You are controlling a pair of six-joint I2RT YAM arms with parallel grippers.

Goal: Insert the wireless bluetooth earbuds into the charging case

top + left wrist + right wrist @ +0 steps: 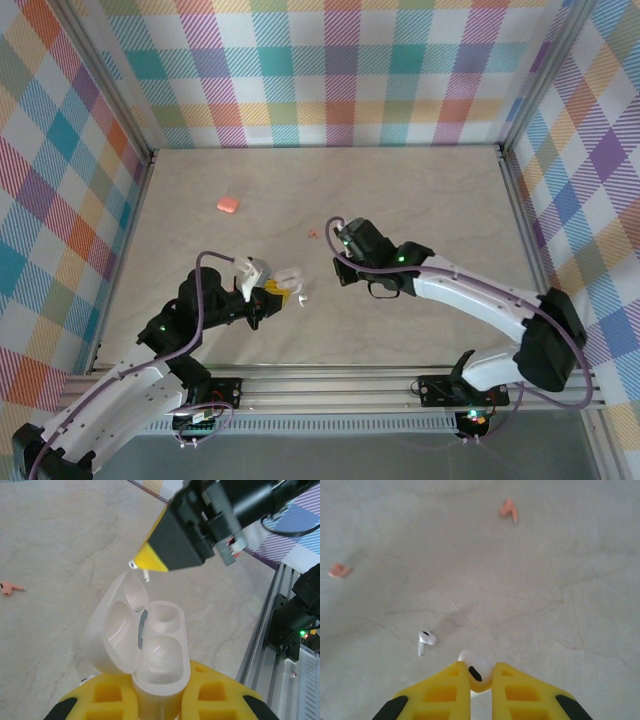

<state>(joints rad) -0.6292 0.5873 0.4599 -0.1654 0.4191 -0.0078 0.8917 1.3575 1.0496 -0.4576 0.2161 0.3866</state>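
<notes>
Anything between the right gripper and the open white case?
No object: in the left wrist view the right gripper hangs just above the open white case, bare table behind the gap. It pinches a white earbud.

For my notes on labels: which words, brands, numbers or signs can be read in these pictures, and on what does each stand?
No text can be read in any view.
The white charging case, held in the left gripper, is plain.
The white earbud in the right gripper bears no print.
The plaid walls carry only a pattern.
</notes>
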